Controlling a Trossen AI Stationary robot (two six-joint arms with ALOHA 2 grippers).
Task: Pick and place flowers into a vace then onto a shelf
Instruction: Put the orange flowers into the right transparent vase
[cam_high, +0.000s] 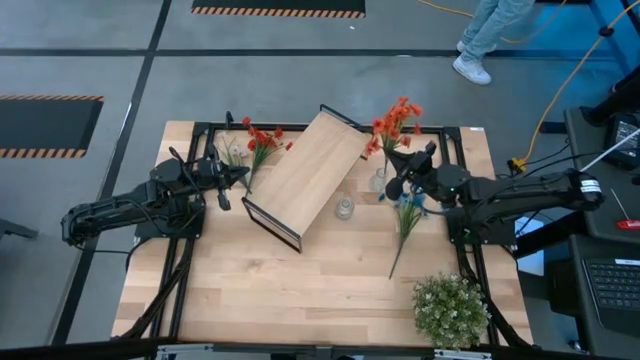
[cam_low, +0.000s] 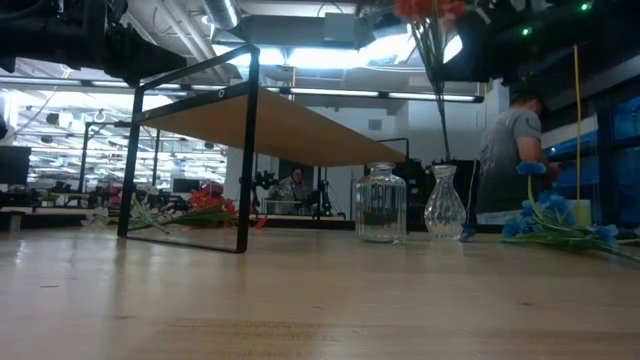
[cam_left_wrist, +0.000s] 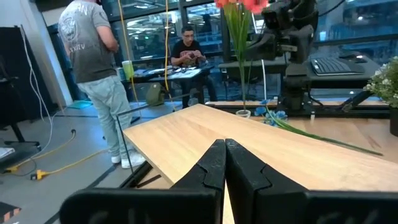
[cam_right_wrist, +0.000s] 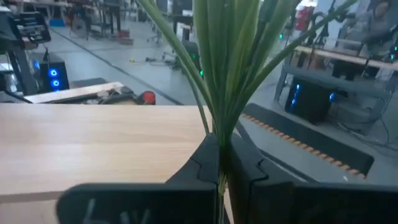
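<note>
My right claw (cam_high: 392, 187) pinches the red-orange flowers (cam_high: 393, 123) upright above the vase (cam_high: 381, 180), at the shelf's (cam_high: 305, 172) three o'clock, ready for lowering; left claw (cam_high: 243, 175) waits closed, empty.

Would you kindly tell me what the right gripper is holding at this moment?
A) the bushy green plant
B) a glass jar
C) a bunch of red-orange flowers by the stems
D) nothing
C: the right gripper is shut on the green stems of the red-orange flowers, which it holds above the glass vase.
</note>
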